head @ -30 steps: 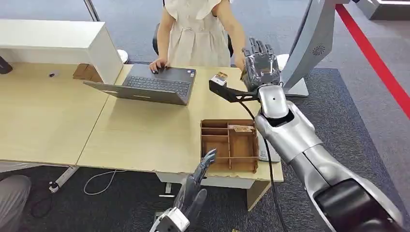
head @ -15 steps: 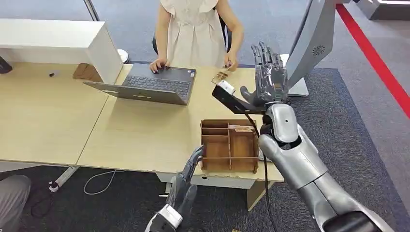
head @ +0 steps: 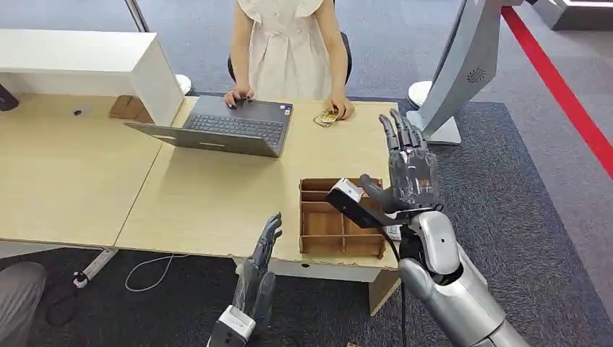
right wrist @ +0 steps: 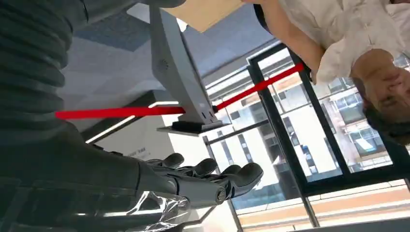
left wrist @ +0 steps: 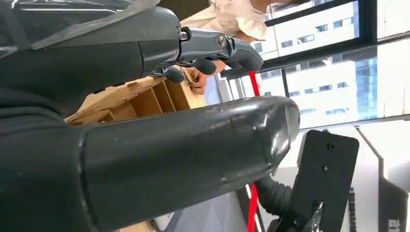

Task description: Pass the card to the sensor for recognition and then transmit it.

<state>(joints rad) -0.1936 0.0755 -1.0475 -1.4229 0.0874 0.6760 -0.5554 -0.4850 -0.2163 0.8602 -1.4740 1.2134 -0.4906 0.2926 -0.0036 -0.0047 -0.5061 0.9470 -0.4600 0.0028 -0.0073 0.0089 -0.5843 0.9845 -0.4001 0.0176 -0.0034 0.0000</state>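
The card lies on the far edge of the table, with a person's hand resting on it. My right hand is raised over the right end of the wooden divided tray, fingers spread and pointing up, holding nothing. In the right wrist view its fingers are straight and bare. My left hand hangs just below the table's front edge with straight fingers, holding nothing; the left wrist view has its fingers beside the tray.
An open laptop sits in front of the seated person. A grey slanted stand rises on the floor at the table's right end. A white cabinet stands at the back left. Cables lie under the table.
My right arm has drawn back from the table's far edge to above the tray. My left hand has shifted a little left. The person's hand has come down onto the card.
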